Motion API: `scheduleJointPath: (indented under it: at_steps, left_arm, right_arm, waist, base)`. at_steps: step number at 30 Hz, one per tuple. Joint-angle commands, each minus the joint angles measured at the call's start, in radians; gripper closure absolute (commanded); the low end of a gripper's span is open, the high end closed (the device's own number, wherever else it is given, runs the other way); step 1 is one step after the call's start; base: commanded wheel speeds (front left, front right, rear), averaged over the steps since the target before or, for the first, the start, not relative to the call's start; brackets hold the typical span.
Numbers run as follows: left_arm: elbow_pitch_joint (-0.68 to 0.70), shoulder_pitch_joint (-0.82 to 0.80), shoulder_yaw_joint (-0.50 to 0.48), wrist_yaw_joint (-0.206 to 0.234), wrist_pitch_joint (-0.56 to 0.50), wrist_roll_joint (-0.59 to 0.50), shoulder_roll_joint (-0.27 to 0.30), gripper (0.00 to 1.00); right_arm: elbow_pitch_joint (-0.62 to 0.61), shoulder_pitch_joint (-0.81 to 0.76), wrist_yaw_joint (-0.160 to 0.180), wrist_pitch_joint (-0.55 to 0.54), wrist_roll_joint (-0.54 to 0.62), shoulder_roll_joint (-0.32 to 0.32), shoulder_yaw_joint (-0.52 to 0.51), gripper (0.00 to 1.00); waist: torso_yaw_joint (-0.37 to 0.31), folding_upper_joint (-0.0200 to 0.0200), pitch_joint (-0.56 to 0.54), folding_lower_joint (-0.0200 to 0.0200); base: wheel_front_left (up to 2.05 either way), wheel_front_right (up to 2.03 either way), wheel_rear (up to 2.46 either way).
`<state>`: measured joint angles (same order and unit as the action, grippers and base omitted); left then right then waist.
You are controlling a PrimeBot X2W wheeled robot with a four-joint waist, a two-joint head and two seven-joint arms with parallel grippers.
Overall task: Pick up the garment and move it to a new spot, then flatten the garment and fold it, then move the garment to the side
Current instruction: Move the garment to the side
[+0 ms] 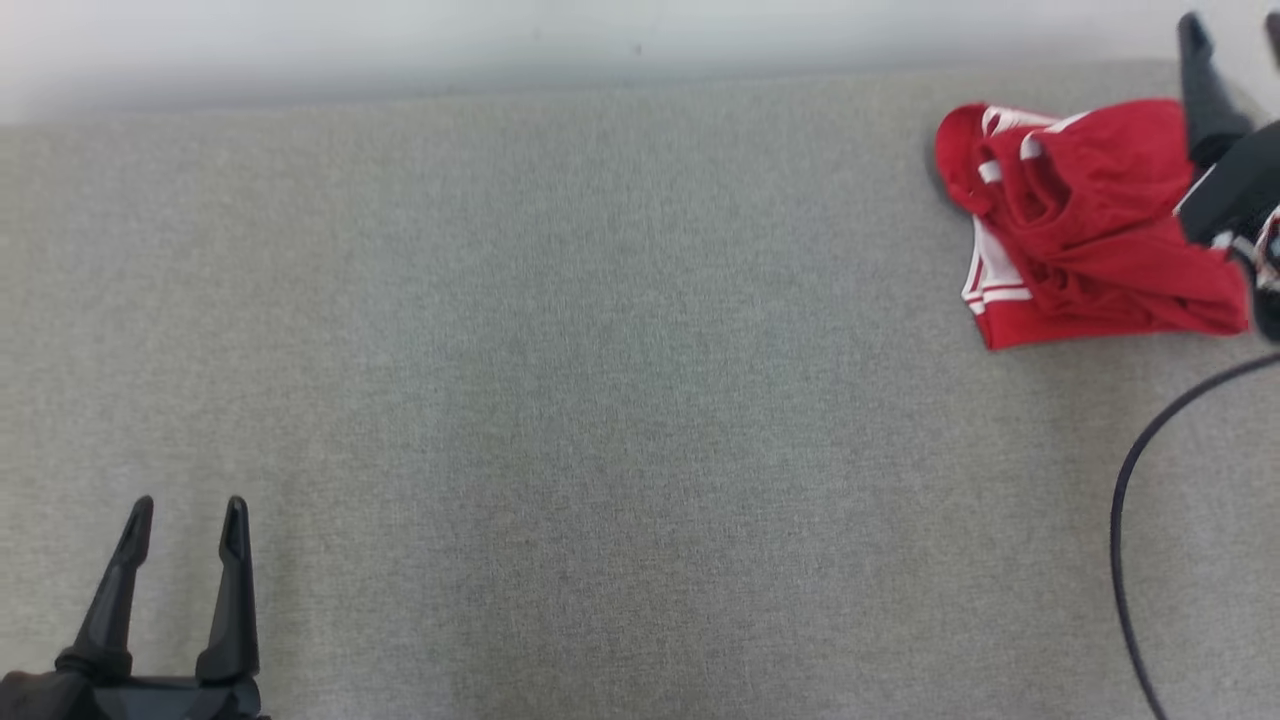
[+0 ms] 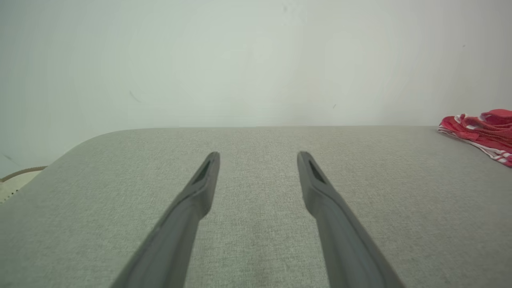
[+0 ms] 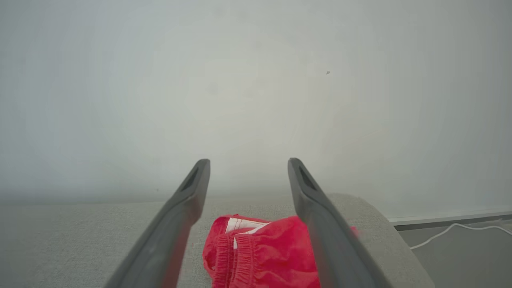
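The garment is red with white stripes and lies bunched in a compact heap at the far right of the grey fabric table. My right gripper hangs over the heap's right edge, open, with nothing between its fingers. From the right wrist, the garment lies below and between the spread fingers of the right gripper, apart from them. At the lower left my left gripper stands open and empty, far from the cloth. From the left wrist, the left gripper points across bare table, with the garment at the right edge.
A dark cable curves over the table's right side, below the garment. A pale wall runs along the table's far edge. The table's rounded right corner drops to a floor with a white cable.
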<state>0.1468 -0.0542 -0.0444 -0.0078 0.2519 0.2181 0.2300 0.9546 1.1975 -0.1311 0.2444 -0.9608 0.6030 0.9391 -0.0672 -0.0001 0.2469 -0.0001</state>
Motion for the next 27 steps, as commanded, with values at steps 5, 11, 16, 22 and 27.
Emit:
scheduleJointPath:
  at_steps: [5,11,16,22,27]
  left_arm:
    - [-0.011,0.044,-0.008,0.009,0.007,0.013,-0.010,0.00]
    - [-0.018,0.083,-0.016,0.019,0.009,0.016,-0.015,0.00]
    - [-0.019,0.106,-0.028,0.026,0.010,0.019,-0.011,0.00]
    - [-0.025,0.127,-0.036,0.033,0.011,0.028,-0.011,0.00]
    - [-0.027,0.142,-0.026,0.036,0.011,0.029,-0.018,0.00]
  right_arm:
    - [-0.064,-0.124,0.001,0.020,-0.011,-0.027,-0.055,0.00]
    - [-0.201,-0.279,0.001,0.021,0.119,-0.052,-0.214,0.00]
    - [-0.316,-0.437,0.001,0.020,0.254,-0.099,-0.389,0.00]
    - [-0.471,-0.633,0.001,0.020,0.445,-0.188,-0.580,0.00]
    - [-0.598,-0.792,0.001,0.020,0.556,-0.276,-0.690,0.00]
  waist:
    - [0.012,0.0001,-0.101,0.0001]
    - [0.011,0.0001,-0.162,0.0001]
    - [0.017,0.0001,-0.200,0.0001]
    - [0.029,0.0001,-0.239,0.0001]
    - [0.044,0.0001,-0.262,0.0001]
  base:
    - [0.00,0.00,0.00]
    - [0.00,0.00,0.00]
    - [0.00,0.00,0.00]
    - [0.00,0.00,0.00]
    - [0.00,0.00,0.00]
